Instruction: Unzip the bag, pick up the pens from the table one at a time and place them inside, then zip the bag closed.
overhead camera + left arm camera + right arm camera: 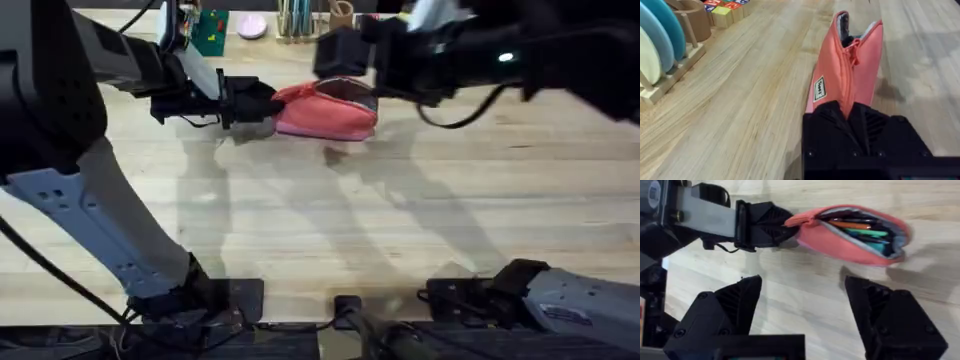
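The salmon-pink bag [330,112] lies on the table [400,220] toward the back, its zipper open. My left gripper [255,103] is shut on the bag's left end, and its black fingers [830,125] pinch the fabric by the zipper seam [847,75]. In the right wrist view the bag [840,242] gapes open, with an orange pen [850,225] and darker and teal pens beside it inside. My right gripper [805,315] hovers open above the bag's right end, holding nothing. The right arm [450,50] reaches across over the bag.
Along the table's back edge stand a rack of plates, a pink disc [251,27] and a green card [210,30]. A wooden cup [695,20] and coloured blocks [722,15] sit beside the left arm.
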